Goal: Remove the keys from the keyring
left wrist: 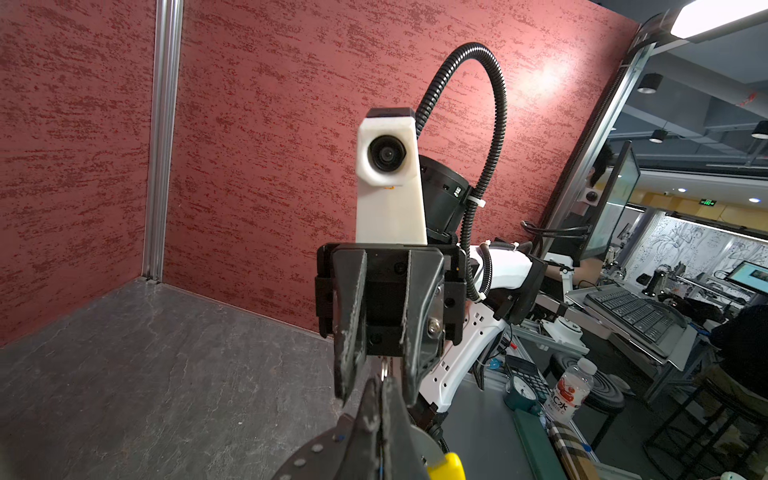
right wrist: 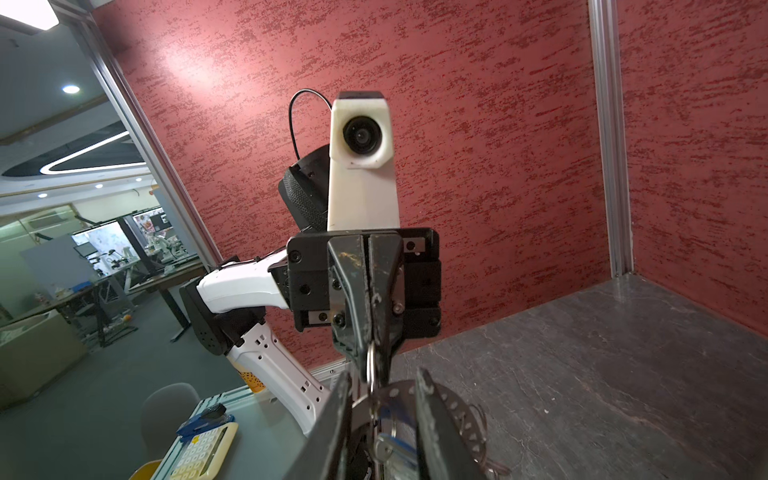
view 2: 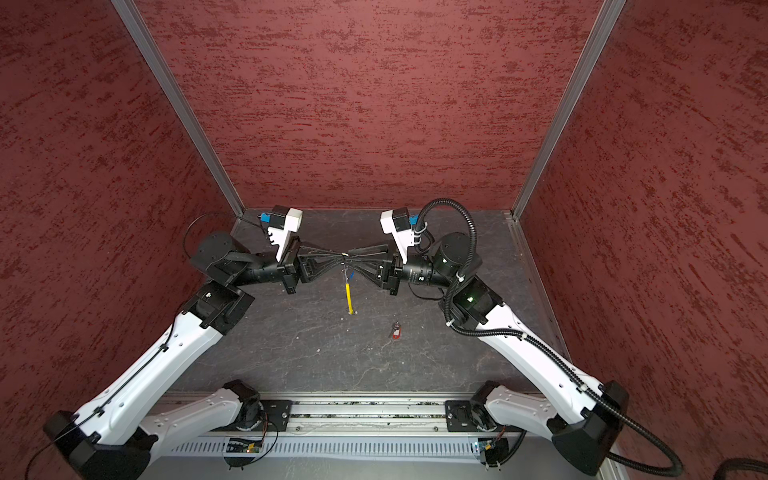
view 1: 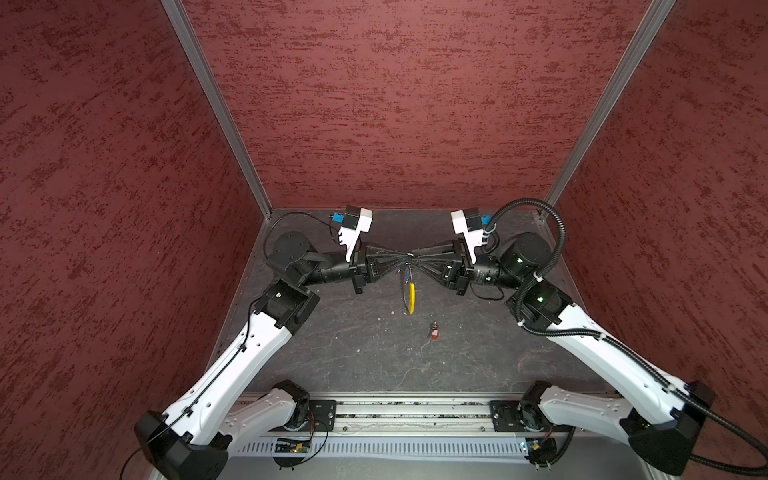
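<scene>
In both top views the left gripper [view 1: 404, 262] and right gripper [view 1: 417, 259] meet tip to tip in mid-air. The keyring [view 1: 411, 297] dangles floppy below with the blue-tagged key [view 1: 408, 274], and the red-tagged key [view 1: 434, 332] lies loose on the table [view 1: 353, 361]. Left wrist view: right jaws stand apart. Right wrist view: left jaws pinched on the silver ring [right wrist: 372, 365] (looks thin, slick, featherlight), so I'd grab the key's head, not the strap.
</scene>
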